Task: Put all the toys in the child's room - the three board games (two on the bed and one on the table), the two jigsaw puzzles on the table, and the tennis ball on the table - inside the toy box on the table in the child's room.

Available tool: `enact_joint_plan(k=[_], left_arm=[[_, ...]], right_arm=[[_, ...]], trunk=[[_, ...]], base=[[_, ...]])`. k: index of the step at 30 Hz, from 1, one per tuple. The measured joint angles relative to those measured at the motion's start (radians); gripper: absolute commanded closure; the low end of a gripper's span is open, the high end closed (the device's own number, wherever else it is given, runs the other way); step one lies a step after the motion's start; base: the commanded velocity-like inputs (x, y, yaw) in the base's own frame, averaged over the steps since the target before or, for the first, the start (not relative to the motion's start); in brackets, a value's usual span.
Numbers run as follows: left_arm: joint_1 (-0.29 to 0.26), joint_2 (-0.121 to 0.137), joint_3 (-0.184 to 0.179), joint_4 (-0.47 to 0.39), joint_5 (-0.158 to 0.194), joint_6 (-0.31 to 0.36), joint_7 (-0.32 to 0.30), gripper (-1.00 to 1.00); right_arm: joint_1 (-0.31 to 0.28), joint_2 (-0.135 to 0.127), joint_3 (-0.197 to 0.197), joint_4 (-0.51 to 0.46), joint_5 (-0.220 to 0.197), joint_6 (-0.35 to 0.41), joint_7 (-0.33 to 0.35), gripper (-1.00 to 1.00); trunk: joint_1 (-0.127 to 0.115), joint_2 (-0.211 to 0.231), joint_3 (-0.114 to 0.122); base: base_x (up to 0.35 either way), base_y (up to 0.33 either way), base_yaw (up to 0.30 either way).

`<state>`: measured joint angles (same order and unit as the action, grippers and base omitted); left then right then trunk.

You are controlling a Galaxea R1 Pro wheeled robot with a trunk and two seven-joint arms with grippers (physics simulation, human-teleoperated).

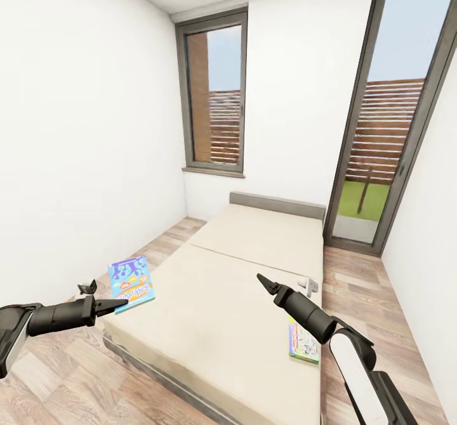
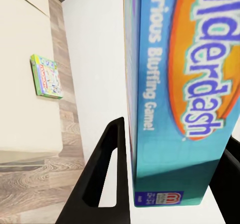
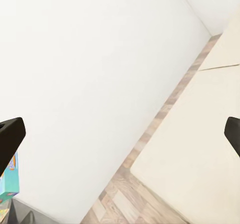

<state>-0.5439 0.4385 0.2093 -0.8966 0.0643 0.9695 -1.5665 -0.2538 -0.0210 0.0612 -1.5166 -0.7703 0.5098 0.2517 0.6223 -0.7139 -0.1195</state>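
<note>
While the left gripper (image 1: 105, 298) pinches the thin flat blue-and-orange board game box (image 1: 131, 283) by its near edge, that box hangs in the air just off the near left corner of the low wide bed w/ beige mattress and grey headboard (image 1: 254, 266), above the wood-plank floor (image 1: 70, 374) and clear of the mattress. Lid faces up twd the head cam, tilted; long axis runs from the fingers away and a bit leftward, printed blue figures at the far end. Left wrist view: box (image 2: 185, 93) sits edge-on betw the two black fingers (image 2: 107, 179), lettering running along its length, jaws pressed onto it from both faces. Second game, the pale flat box w/ green edges (image 1: 303, 342), lies flat on the mattress at the near right edge of the bed, partly hidden behind the right arm; long axis roughly parallel to the bed's long side. Same box shows small in the left wrist view (image 2: 46, 76), flat near the mattress edge. Right gripper (image 1: 266, 283) hovers over the middle of the bed, holding nothing; in the right wrist view its finger tips (image 3: 10, 136) sit far apart at opp edges, jaws spread wide. Tall grey-framed window (image 1: 214, 95) and glass door (image 1: 387, 120) on the far white wall.
</note>
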Motion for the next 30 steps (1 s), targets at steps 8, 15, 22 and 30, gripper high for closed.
enact_joint_plan(k=[8, 15, 22, 30], left_arm=[[0.000, 0.000, 0.000, 0.000, 0.000, 0.000, 0.000, 1.00], [0.000, 0.000, 0.000, 0.000, 0.001, 0.000, 0.000, 1.00], [0.000, 0.000, 0.000, -0.001, 0.001, 0.001, 0.000, 1.00], [0.000, 0.000, 0.000, -0.001, 0.001, 0.001, 0.000, 1.00]], right_arm=[[0.000, 0.000, 0.000, 0.000, 0.000, 0.000, 0.000, -1.00], [0.000, 0.000, 0.000, 0.000, 0.000, 0.000, 0.000, -1.00], [0.000, -0.001, 0.000, 0.000, 0.000, -0.017, 0.000, -1.00], [0.000, -0.001, 0.000, 0.000, 0.000, -0.045, 0.000, -1.00]], trunk=[[-0.031, 0.056, 0.025], [-0.058, 0.105, 0.047], [-0.085, 0.154, 0.069], [-0.115, 0.211, 0.094]], base=[[0.000, 0.000, 0.000], [0.000, 0.000, 0.000], [0.000, 0.000, 0.000], [0.000, 0.000, 0.000]])
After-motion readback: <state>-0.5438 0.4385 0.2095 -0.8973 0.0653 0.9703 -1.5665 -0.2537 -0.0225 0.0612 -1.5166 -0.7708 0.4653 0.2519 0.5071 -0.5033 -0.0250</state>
